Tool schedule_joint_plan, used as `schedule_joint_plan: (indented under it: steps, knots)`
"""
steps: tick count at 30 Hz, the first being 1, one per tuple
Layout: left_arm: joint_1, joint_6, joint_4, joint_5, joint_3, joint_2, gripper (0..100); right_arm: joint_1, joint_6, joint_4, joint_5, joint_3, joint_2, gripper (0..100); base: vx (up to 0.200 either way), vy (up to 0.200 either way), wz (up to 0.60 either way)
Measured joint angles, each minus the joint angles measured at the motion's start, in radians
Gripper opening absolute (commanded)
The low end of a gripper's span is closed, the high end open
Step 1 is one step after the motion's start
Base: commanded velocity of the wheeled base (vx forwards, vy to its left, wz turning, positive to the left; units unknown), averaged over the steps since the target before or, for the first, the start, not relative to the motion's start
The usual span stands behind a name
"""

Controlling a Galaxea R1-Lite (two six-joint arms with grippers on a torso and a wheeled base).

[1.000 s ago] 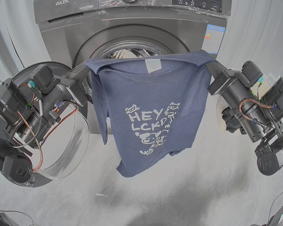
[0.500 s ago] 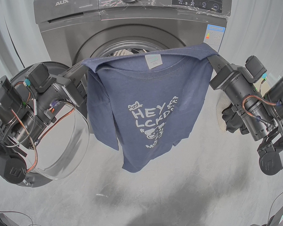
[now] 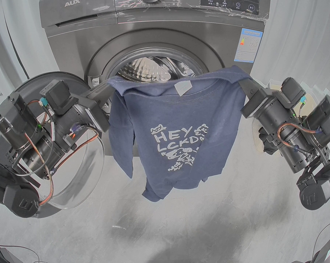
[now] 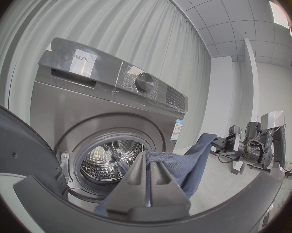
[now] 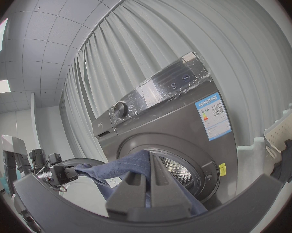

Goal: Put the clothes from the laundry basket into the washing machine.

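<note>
The navy T-shirt hung spread out in front of the washing machine's open drum, printed side toward the head camera. The left gripper was clamped on one shoulder, the right gripper on the other. The door stood swung open on the left. The laundry basket on the right held a dark garment.

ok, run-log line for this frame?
blue T-shirt: hangs spread before drum | left gripper: shut on one shoulder | right gripper: shut on other shoulder | washing machine door: open | laundry basket: holds dark garment
</note>
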Motion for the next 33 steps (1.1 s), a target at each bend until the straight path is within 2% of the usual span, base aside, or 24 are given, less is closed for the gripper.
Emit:
schedule_joint_plan:
  steps: [22, 33]
  knots:
    - [-0.093, -0.005, -0.010, -0.002, 0.027, 0.038, 0, 0.005, 0.011, -0.003, -0.001, 0.077, 0.010, 0, 0.000, 0.000, 0.00]
    - [-0.130, -0.013, -0.001, 0.011, -0.058, 0.064, 0, 0.036, 0.015, -0.008, 0.000, 0.094, 0.011, 0, 0.000, 0.000, 0.00]
